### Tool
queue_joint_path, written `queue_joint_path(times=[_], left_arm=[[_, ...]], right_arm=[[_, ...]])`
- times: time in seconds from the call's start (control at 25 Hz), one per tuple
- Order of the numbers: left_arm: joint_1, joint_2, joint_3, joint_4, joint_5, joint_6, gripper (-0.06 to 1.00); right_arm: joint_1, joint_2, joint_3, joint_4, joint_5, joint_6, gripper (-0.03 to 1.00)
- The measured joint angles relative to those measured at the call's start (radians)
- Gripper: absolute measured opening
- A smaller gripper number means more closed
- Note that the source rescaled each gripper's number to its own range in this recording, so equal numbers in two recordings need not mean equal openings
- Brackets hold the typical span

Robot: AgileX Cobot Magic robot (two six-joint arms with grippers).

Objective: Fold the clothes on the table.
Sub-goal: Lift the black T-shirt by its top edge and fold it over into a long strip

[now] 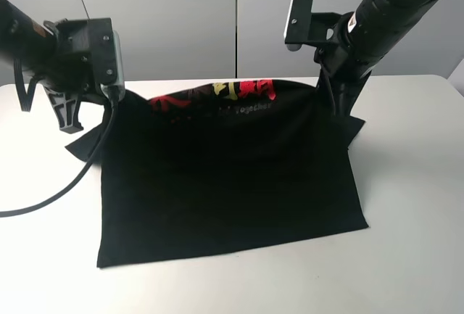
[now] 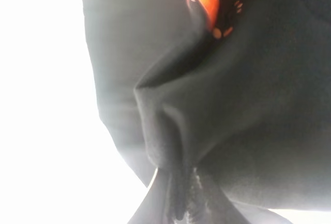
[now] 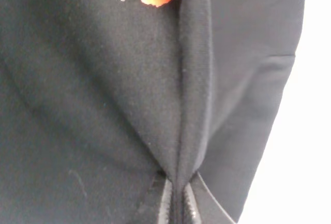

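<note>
On the white table (image 1: 413, 183) lies one black T-shirt (image 1: 225, 176), and it is the only garment. Its near part is spread flat on the table, while its far edge is raised high at two places, one on each side. Two arms reach to this edge, one left arm (image 1: 29, 35) and one right arm (image 1: 391, 2). In its wrist view, the left fingers (image 2: 199, 203) are pressed together on a bunched fold of the black cloth. The right fingers (image 3: 192, 208) are also closed, pinching one narrow ridge of the same cloth. One red and yellow print (image 1: 217, 96) shows near the raised edge, between the two pinched places. Two short sleeves stick out, one at each side. One black cable (image 1: 65, 183) hangs from the left arm onto the table, beside the T-shirt.
</note>
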State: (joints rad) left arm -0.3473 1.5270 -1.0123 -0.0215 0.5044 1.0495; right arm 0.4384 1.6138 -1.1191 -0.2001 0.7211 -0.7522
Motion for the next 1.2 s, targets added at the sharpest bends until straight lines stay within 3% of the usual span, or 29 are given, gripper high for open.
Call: queue_joint_path(times=[0.2,0.52,0.76,0.92,1.04,1.2], left_arm=[[0.000,-0.059,-0.099,0.004,0.013,0.000,0.00],[0.000,-0.043,-0.125,0.011,0.020,0.000,0.00],[0.000,0.009,-0.125,0.039,-0.105,0.000,0.00],[0.000,0.044,-0.125,0.052,-0.226,0.000,0.00],[-0.002,0.045,-0.142,0.054,-0.334,0.000,0.00],[-0.002,0.045,-0.210,0.055,-0.391,0.000,0.00]], right_arm=[[0.000,-0.102,0.000,-0.131,0.050,0.118,0.01],[0.000,-0.140,0.000,-0.191,0.053,0.179,0.01],[-0.004,-0.075,0.000,-0.325,-0.043,0.248,0.01],[-0.033,-0.034,-0.002,-0.549,-0.127,0.411,0.00],[-0.057,-0.030,-0.047,-0.657,-0.152,0.535,0.00],[-0.068,-0.030,-0.140,-0.703,-0.165,0.584,0.00]])
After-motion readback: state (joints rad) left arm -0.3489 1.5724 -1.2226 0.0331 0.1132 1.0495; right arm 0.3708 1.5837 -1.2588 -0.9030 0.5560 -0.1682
